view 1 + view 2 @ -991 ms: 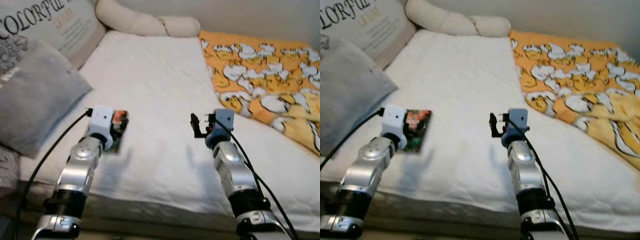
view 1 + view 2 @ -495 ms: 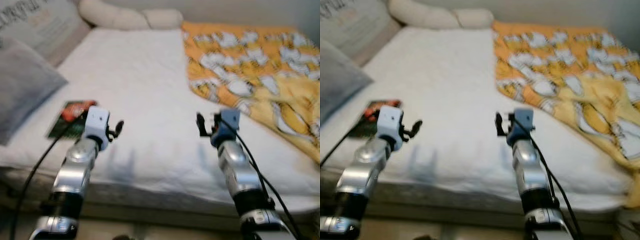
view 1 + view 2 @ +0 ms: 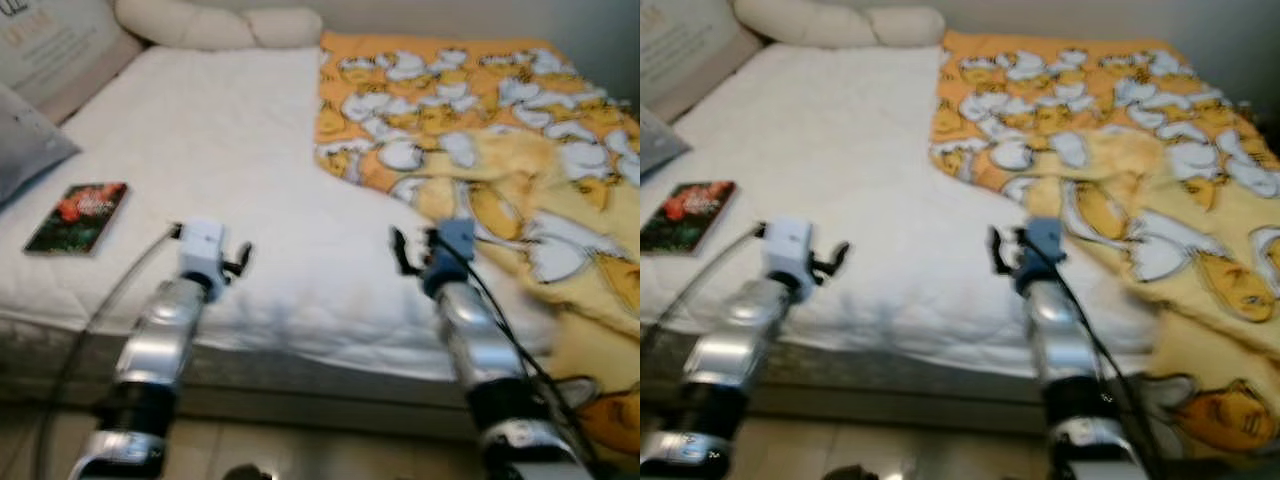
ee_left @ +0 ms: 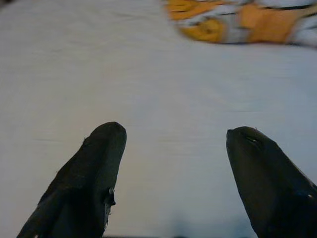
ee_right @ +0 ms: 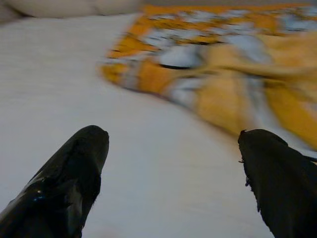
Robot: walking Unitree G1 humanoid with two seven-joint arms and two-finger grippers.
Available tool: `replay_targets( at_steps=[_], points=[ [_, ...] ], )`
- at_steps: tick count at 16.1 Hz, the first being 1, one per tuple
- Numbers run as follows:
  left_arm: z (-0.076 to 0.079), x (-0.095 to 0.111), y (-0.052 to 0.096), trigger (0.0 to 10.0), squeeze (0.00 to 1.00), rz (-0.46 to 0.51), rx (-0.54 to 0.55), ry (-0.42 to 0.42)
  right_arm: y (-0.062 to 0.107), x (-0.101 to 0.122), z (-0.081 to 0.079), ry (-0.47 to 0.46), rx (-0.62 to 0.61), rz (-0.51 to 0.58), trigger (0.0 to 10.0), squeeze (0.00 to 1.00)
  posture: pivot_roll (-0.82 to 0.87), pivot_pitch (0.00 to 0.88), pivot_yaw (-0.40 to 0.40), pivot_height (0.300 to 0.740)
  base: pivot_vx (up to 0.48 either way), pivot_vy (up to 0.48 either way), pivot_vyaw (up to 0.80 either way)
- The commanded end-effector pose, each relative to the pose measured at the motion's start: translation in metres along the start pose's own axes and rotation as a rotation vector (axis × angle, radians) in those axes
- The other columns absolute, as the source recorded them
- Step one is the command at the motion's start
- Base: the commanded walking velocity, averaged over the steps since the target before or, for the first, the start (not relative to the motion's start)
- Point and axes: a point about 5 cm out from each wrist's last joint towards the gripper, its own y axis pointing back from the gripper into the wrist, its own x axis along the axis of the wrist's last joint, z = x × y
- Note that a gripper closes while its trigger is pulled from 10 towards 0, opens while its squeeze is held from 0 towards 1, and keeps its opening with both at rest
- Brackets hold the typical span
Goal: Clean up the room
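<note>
Left eye view: a rumpled orange blanket (image 3: 500, 130) is seen bunched over the right half of the bed (image 3: 230, 150), one end spilling over the near edge toward the floor, so the tidying is judged barely begun. A book (image 3: 78, 216) lies flat on the white sheet near the bed's left edge, well apart from the blanket, and it too looks not yet put away. Pillows (image 3: 215, 25) are lined along the head of the bed.

Neither thing is touched. The left gripper (image 4: 171, 136) is held over bare sheet with its fingers (image 4: 99, 163) spread wide and empty. The right gripper (image 5: 173, 136) is likewise spread and empty, pointed at the blanket's near edge; through the blur, it appears to be short of contact.
</note>
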Motion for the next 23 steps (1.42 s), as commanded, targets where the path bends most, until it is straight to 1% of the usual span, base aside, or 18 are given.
replay_targets(
  at_steps=[1,2,4,8,10,13,14,16,17,19,23],
  points=[
    [-0.0087,0.0097,-0.0011,10.0,0.0,0.035,0.029,-0.028,-0.0032,0.0067,-0.0057,-0.003,0.013,0.015,10.0,0.35,-0.01,0.0,0.022,0.74,0.0,0.0,0.0],
    [-0.0096,0.01,-0.0011,10.0,0.0,0.04,0.03,-0.015,-0.0037,0.0076,-0.0076,0.002,0.026,0.014,10.0,0.0,-0.01,0.0,0.024,0.74,0.0,0.0,0.0],
    [-0.0103,0.0123,-0.0011,10.0,0.0,0.056,0.03,0.006,-0.004,0.008,-0.0082,0.015,0.026,0.013,10.0,0.0,-0.01,0.0,0.024,0.74,0.0,0.0,0.0],
    [-0.0099,0.012,-0.0009,10.0,0.0,0.064,0.019,0.015,-0.0037,0.0063,-0.0075,0.022,0.019,0.005,10.0,0.0,-0.01,0.0,0.024,0.74,0.0,0.0,0.0],
    [-0.0094,0.0108,-0.0001,10.0,0.0,0.064,0.014,0.02,-0.0034,0.0044,-0.0062,0.003,0.011,-0.01,10.0,0.0,-0.02,0.0,0.025,0.74,0.0,0.0,0.0],
    [-0.0092,0.0096,0.0004,10.0,0.0,0.063,0.013,0.022,-0.003,0.0026,-0.005,0.014,0.006,-0.023,10.0,0.0,-0.01,0.0,0.024,0.74,0.0,0.0,-0.8],
    [-0.0091,0.009,0.0007,10.0,0.0,0.062,0.012,0.023,-0.0024,0.0024,-0.0053,0.03,0.012,-0.017,10.0,0.0,-0.01,0.0,0.023,0.74,0.0,0.0,0.0],
    [-0.0089,0.0079,0.0011,10.0,0.0,0.061,0.01,0.026,-0.0017,0.0007,-0.0059,0.023,0.016,-0.026,10.0,0.0,-0.01,0.0,0.023,0.74,0.244,0.0,0.0],
    [-0.0089,0.0076,0.0011,10.0,0.0,0.06,0.008,0.027,-0.0019,-0.0002,-0.0067,0.013,0.022,-0.039,10.0,0.0,-0.01,0.0,0.023,0.74,0.262,0.0,-0.8],
    [-0.0088,0.0063,0.0015,10.0,0.0,0.058,0.006,0.03,-0.0013,0.0,-0.0065,0.038,0.021,-0.033,10.0,0.0,-0.02,0.0,0.025,0.74,0.262,0.0,-0.61],
    [-0.0085,0.0054,0.0018,10.0,0.0,0.055,0.003,0.035,-0.0009,-0.0008,-0.0064,0.042,0.022,-0.038,10.0,0.0,-0.02,0.0,0.024,0.74,0.281,0.0,0.0]
  ],
)
